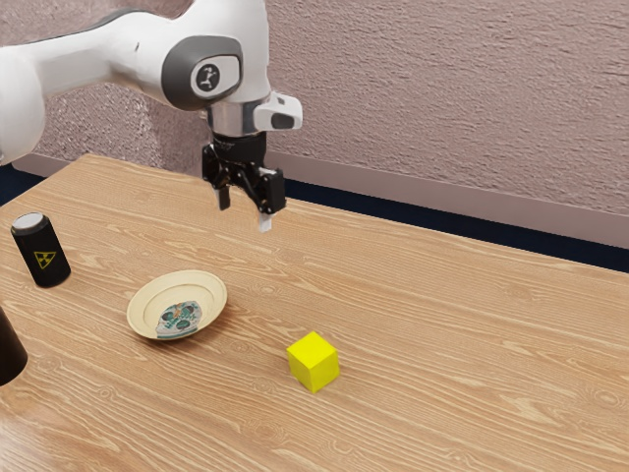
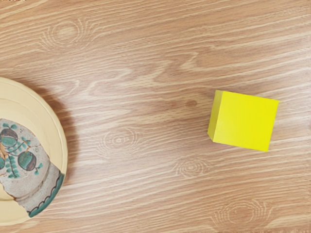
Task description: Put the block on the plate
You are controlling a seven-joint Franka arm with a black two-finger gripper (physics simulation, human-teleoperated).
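Hovering above the tabletop (image 1: 442, 324), yellow block (image 1: 314, 363) ungrasped

Exterior view: end effector (image 1: 244, 210) up in the air, fingers standing apart, nothing held. Block on the tabletop, below the end effector, offset toward the exterior view's right and nearer the camera. Plate (image 1: 173, 289) also on the tabletop, toward the exterior view's left of the block, the two apart. Black can (image 1: 41, 251) stands beyond the plate on that same side. Chief risk, as judged: a straight descent from here would miss the block, the hand being off to one side. Later risk: carrying too low could clip the plate's raised rim and shove it; letting go over the rim could leave the block tilted or sliding off.

Wrist view: block well away from the middle of the picture, so sideways travel looks due before lowering. Its faces sit a little askew to the frame; if the hand's turn does not suit them, a finger could land on the top face, or closing could twist the block or pinch a corner. Bare wood separates block and plate.
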